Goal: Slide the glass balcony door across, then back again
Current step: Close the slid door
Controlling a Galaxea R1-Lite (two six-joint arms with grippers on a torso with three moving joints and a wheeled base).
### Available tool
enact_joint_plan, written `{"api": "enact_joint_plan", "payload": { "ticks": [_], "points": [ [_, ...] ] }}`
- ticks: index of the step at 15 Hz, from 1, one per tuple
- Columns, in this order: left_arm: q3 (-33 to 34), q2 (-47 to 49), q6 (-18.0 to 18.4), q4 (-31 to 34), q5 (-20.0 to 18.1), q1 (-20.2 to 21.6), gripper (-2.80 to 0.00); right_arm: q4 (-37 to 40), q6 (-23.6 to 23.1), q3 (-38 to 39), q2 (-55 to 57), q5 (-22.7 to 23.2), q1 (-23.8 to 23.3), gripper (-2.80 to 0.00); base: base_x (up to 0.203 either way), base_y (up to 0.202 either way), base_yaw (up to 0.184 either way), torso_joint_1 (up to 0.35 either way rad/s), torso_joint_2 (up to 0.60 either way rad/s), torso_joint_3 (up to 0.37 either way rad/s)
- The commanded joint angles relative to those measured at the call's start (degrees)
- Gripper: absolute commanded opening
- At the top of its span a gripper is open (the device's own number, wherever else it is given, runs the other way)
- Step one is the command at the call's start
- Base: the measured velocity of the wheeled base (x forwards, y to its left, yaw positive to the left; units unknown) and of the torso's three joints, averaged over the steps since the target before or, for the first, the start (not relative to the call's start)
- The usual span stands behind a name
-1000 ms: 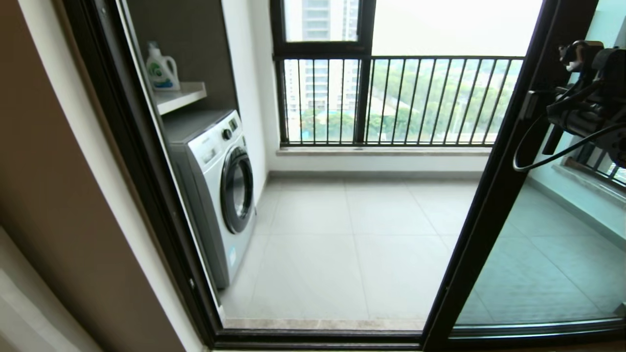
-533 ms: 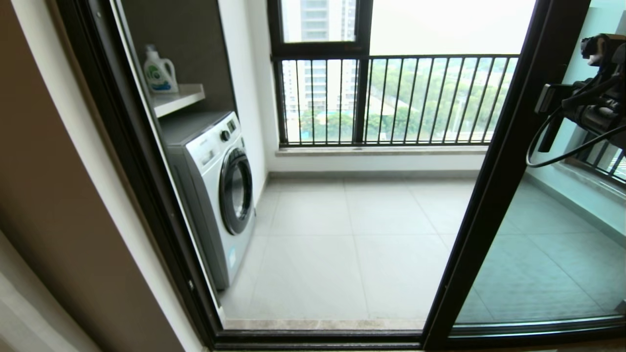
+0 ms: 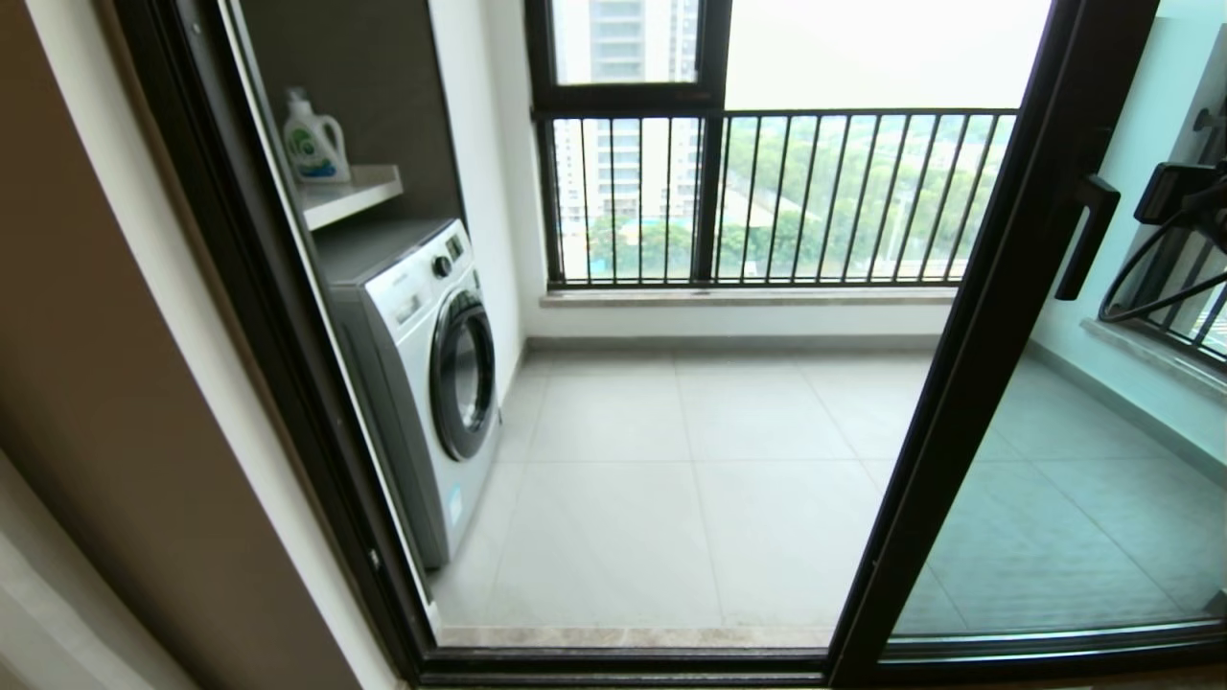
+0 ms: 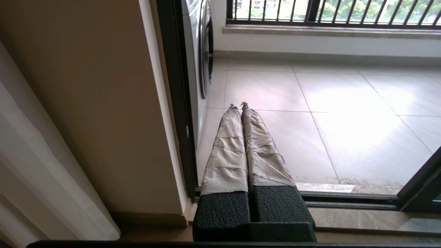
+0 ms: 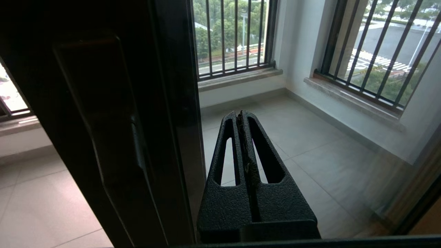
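Observation:
The glass balcony door [image 3: 1054,498] stands at the right of the doorway, its black upright [image 3: 968,383] running up to a small bar handle [image 3: 1088,235]. The handle is bare, with nothing touching it. My right gripper [image 5: 239,115] is shut and empty. It hovers in front of the glass, just beside the door's upright [image 5: 165,103] on the room side. Only a piece of the right arm [image 3: 1174,192] and its cable show at the head view's right edge. My left gripper [image 4: 237,106] hangs low by the doorway's left jamb, shut and empty.
A washing machine [image 3: 431,374] stands on the balcony's left side, under a shelf with a detergent bottle [image 3: 313,139]. A railed window [image 3: 767,192] closes off the far side. The tiled balcony floor [image 3: 671,479] lies beyond the sill track [image 3: 623,661]. A beige wall [image 3: 125,383] is at the left.
My right arm has drawn back to the right, away from the door's upright, and the handle it covered now shows. The door has stayed where it was.

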Motion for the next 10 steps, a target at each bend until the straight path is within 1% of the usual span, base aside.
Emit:
{"api": "enact_joint_plan", "payload": {
  "ticks": [1,3,5,10],
  "points": [
    [0.0,0.0,0.0,0.0,0.0,0.0,-2.80,-0.3,0.0,1.8,1.0,0.8,-1.5,-2.80,0.000,0.000,0.000,0.000,0.00,0.000],
    [0.0,0.0,0.0,0.0,0.0,0.0,-2.80,-0.3,-0.2,2.6,1.1,1.5,-1.2,-2.80,0.000,0.000,0.000,0.000,0.00,0.000],
    [0.0,0.0,0.0,0.0,0.0,0.0,-2.80,-0.3,-0.2,2.3,2.0,1.4,0.2,-2.80,0.000,0.000,0.000,0.000,0.00,0.000],
    [0.0,0.0,0.0,0.0,0.0,0.0,-2.80,-0.3,-0.4,1.2,2.1,0.7,5.9,-2.80,0.000,0.000,0.000,0.000,0.00,0.000]
  ]
}}
